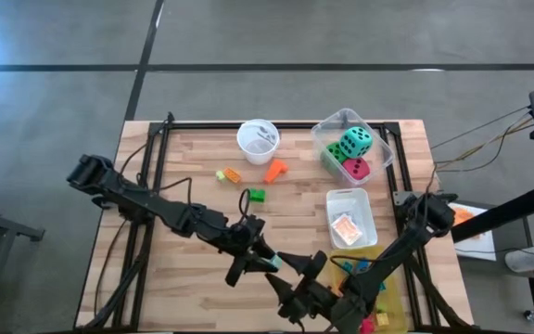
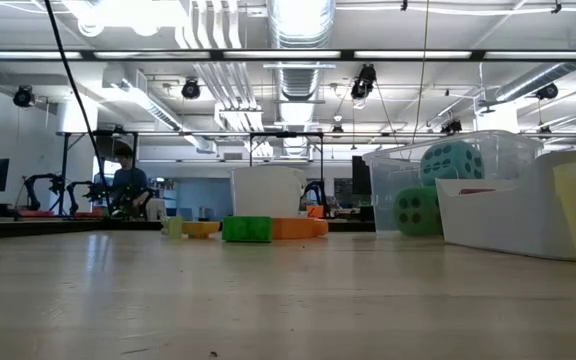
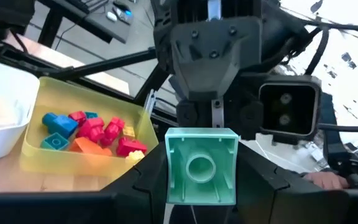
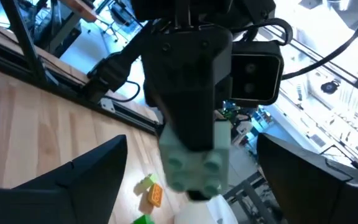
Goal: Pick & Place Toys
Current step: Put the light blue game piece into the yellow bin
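Observation:
My left gripper (image 1: 269,263) is shut on a pale mint-green plastic block (image 3: 202,166), held in the air over the table's near middle. The block's hollow underside faces the left wrist view and its studs (image 4: 194,165) face the right wrist view. My right gripper (image 4: 194,186) points at the left one from close by. It is open, with its two fingers standing wide on either side of the block without touching it. Green, orange and yellow blocks (image 1: 255,195) lie on the table farther back. My left gripper pinches the mint block by two opposite side walls (image 3: 170,180) between its two fingers. The fingers lie about level, coming from the table's left side. The block is lifted clear of the table, and its studded top points away toward my right gripper.
A yellow bin (image 3: 39,134) with several red, blue and orange blocks stands at the near right. A white bin (image 1: 350,218) holding a card pack sits behind it. At the far right is a clear bin (image 1: 378,139) with foam dice. A white cup (image 1: 258,139) stands at far centre.

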Controlling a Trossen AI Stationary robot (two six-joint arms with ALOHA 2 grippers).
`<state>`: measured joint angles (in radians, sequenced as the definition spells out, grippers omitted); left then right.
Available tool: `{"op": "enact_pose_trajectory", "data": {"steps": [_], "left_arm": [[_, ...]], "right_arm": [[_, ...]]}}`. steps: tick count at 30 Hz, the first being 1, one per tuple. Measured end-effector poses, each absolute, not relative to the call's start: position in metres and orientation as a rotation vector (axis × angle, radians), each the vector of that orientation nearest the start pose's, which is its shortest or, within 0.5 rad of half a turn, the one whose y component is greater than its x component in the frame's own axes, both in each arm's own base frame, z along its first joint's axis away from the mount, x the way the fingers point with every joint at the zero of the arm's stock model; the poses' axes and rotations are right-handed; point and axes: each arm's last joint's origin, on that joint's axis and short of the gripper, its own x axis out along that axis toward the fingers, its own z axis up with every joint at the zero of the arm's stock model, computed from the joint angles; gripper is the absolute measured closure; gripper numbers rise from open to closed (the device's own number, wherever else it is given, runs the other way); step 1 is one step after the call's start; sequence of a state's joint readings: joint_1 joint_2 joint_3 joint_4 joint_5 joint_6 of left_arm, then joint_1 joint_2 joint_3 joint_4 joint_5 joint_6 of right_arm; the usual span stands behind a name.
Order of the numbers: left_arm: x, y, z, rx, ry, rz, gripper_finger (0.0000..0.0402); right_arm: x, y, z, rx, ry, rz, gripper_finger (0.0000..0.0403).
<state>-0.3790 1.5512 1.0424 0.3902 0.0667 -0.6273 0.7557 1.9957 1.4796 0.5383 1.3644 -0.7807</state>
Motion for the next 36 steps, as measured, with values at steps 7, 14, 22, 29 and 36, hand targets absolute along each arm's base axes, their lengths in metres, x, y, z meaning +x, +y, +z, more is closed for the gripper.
{"op": "enact_pose_trajectory", "data": {"steps": [7, 14, 22, 29, 36], "left_arm": [[0.329, -0.133, 0.288, -0.596, 0.255, -0.396, 0.0267], [0.329, -0.133, 0.289, -0.600, 0.248, -0.398, 0.0267], [0.329, -0.133, 0.290, -0.600, 0.244, -0.403, 0.0267], [0.329, -0.133, 0.289, -0.540, 0.241, -0.410, 0.0132], [0.329, -0.133, 0.290, -0.544, 0.240, -0.402, 0.0018]], "right_arm": [[0.345, 0.282, 0.279, -0.738, 0.228, -0.585, 0.0142], [0.347, 0.280, 0.279, -0.740, 0.232, -0.591, 0.0250], [0.347, 0.279, 0.280, -0.746, 0.235, -0.595, 0.0270], [0.347, 0.279, 0.282, -0.711, 0.220, -0.594, 0.0270], [0.338, 0.283, 0.292, -0.641, 0.187, -0.582, 0.0270]]}}
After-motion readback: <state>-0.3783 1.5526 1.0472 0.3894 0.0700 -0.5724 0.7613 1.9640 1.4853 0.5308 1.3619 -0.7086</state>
